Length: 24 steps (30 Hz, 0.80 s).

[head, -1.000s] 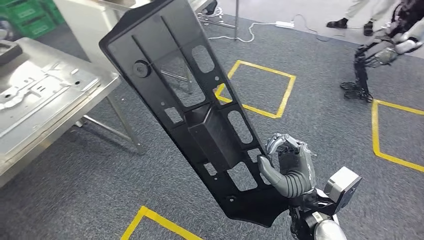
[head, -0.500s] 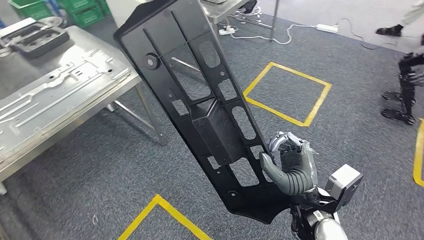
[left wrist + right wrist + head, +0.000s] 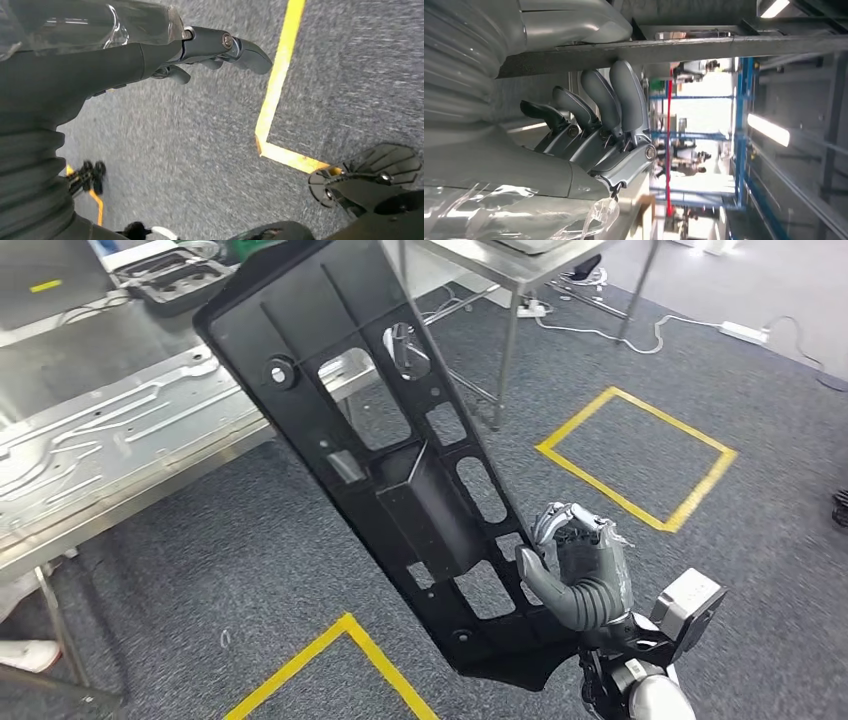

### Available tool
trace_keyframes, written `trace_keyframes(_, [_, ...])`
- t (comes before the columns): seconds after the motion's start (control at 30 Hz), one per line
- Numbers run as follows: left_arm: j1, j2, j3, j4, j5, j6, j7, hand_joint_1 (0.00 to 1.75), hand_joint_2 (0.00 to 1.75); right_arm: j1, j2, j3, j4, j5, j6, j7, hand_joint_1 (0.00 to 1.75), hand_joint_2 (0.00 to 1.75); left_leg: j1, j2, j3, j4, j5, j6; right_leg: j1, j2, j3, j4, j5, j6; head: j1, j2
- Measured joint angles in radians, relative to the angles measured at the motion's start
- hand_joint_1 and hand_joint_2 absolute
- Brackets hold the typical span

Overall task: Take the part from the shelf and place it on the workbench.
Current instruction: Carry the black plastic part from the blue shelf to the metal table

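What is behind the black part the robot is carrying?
Through the black part's cutouts show the metal workbench's edge and grey carpet. The right hand grips its lower edge. Whatever sits behind its solid areas is covered.

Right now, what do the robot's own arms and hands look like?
The right hand is grey, with a thick grey thumb, darker segmented fingers with round pivot screws, and clear plastic wrap near the wrist. A boxy silver camera module sits at that wrist. The left hand has a dark ribbed cover and similar wrap.
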<state>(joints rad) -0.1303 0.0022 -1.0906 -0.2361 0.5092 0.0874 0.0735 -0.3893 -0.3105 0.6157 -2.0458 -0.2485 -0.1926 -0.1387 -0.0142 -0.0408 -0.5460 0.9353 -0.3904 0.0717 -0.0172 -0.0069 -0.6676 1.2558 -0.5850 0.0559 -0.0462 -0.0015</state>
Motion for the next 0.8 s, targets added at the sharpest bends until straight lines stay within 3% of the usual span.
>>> trace_keyframes(0.03, [0.001,-0.001,0.0,0.0,0.0,0.0,0.0,0.0,1.75,-0.001,0.0,0.0,0.0,-0.002,0.001,0.0,1.75,1.75,0.002,-0.015,0.002,0.001,-0.001,-0.002,-0.003,0.002,0.006,-0.028,0.03,0.003,0.0,0.0])
trace_keyframes(0.07, [0.002,-0.002,0.0,0.0,0.001,0.0,0.0,0.0,1.75,-0.001,0.0,0.0,0.0,-0.003,0.001,0.0,1.75,1.75,0.005,-0.03,0.003,0.004,-0.003,-0.005,-0.007,0.008,0.029,-0.091,0.071,0.007,0.0,0.0])
trace_keyframes(0.13, [0.002,-0.001,0.0,0.0,0.002,0.0,0.0,0.0,1.75,-0.002,-0.001,0.0,0.001,-0.006,0.001,0.0,1.75,1.75,0.008,-0.056,0.0,0.015,-0.011,-0.017,-0.016,0.044,0.083,-0.222,0.13,0.011,0.0,0.0])
trace_keyframes(0.2, [0.001,-0.001,0.0,0.0,0.003,-0.001,0.0,0.0,1.75,-0.003,-0.003,0.0,0.001,-0.011,0.001,0.0,1.75,1.75,0.009,-0.073,-0.009,0.022,-0.016,-0.029,-0.016,0.063,0.102,-0.271,0.141,0.002,0.0,0.0])
trace_keyframes(0.27, [0.003,0.0,0.0,0.0,0.003,-0.002,0.001,0.0,1.75,-0.004,-0.003,0.0,0.001,-0.014,0.001,-0.001,1.75,1.75,0.012,-0.085,-0.016,0.023,-0.015,-0.037,-0.011,0.042,0.1,-0.272,0.143,-0.015,0.0,0.0])
trace_keyframes(0.33, [0.004,0.0,0.0,0.0,0.001,-0.002,0.005,0.0,1.75,-0.005,-0.003,-0.001,0.002,-0.016,0.001,-0.002,1.75,1.75,0.011,-0.049,-0.032,0.057,-0.036,-0.046,-0.011,0.02,0.102,-0.274,0.144,-0.03,-0.002,0.0])
trace_keyframes(0.4, [0.003,0.0,0.0,0.0,-0.001,-0.002,0.009,0.0,1.75,-0.004,-0.004,-0.001,0.002,-0.018,0.001,-0.003,1.75,1.75,0.01,0.007,-0.085,0.172,-0.095,-0.055,-0.01,0.0,0.102,-0.275,0.144,-0.04,-0.005,0.0])
trace_keyframes(0.47, [0.001,0.0,0.0,0.0,-0.002,-0.002,0.013,0.0,1.75,-0.002,-0.004,-0.001,0.003,-0.022,0.001,-0.004,1.75,1.75,0.014,0.024,-0.153,0.307,-0.148,-0.06,-0.008,-0.021,0.102,-0.275,0.141,-0.043,-0.006,0.0])
trace_keyframes(0.5, [0.001,0.0,0.0,0.0,-0.004,-0.002,0.015,0.0,1.75,-0.001,-0.004,-0.001,0.004,-0.023,0.001,-0.004,1.75,1.75,0.015,0.026,-0.168,0.336,-0.153,-0.061,-0.007,-0.033,0.102,-0.275,0.14,-0.044,-0.006,0.0])
trace_keyframes(0.53, [0.001,0.0,0.0,0.0,-0.005,-0.002,0.018,0.0,1.75,-0.001,-0.004,-0.001,0.005,-0.023,0.001,-0.004,1.75,1.75,0.015,0.029,-0.162,0.321,-0.138,-0.06,-0.007,-0.046,0.103,-0.275,0.139,-0.044,-0.006,0.0])
trace_keyframes(0.57, [0.001,0.0,0.0,0.0,-0.006,-0.002,0.021,0.0,1.75,-0.001,-0.004,-0.001,0.006,-0.024,0.001,-0.005,1.75,1.75,0.014,0.037,-0.134,0.267,-0.11,-0.058,-0.007,-0.058,0.105,-0.275,0.138,-0.043,-0.006,0.0])
trace_keyframes(0.63, [0.001,0.001,0.0,0.0,-0.006,-0.002,0.026,0.0,1.75,-0.002,-0.004,-0.001,0.006,-0.024,0.001,-0.006,1.75,1.75,0.006,0.089,-0.054,0.112,-0.049,-0.046,-0.003,-0.081,0.111,-0.274,0.133,-0.037,-0.006,0.0])
trace_keyframes(0.7, [-0.001,0.002,0.0,0.0,-0.007,-0.002,0.027,0.0,1.75,-0.002,-0.004,-0.001,0.006,-0.024,0.001,-0.007,1.75,1.75,-0.004,0.126,-0.016,0.03,-0.025,-0.035,0.0,-0.102,0.117,-0.274,0.127,-0.029,-0.006,0.0])
trace_keyframes(0.77, [-0.001,0.004,0.0,0.0,-0.007,-0.002,0.025,0.0,1.75,-0.004,-0.002,-0.001,0.006,-0.024,0.002,-0.007,1.75,1.75,-0.008,0.106,-0.017,0.021,-0.023,-0.028,0.0,-0.125,0.124,-0.278,0.123,-0.018,-0.006,0.0])
trace_keyframes(0.8, [0.0,0.004,0.0,0.0,-0.008,-0.003,0.024,0.0,1.75,-0.005,-0.001,-0.001,0.007,-0.024,0.003,-0.007,1.75,1.75,-0.006,0.093,-0.014,0.017,-0.019,-0.025,-0.002,-0.122,0.128,-0.275,0.118,-0.013,-0.005,0.0])
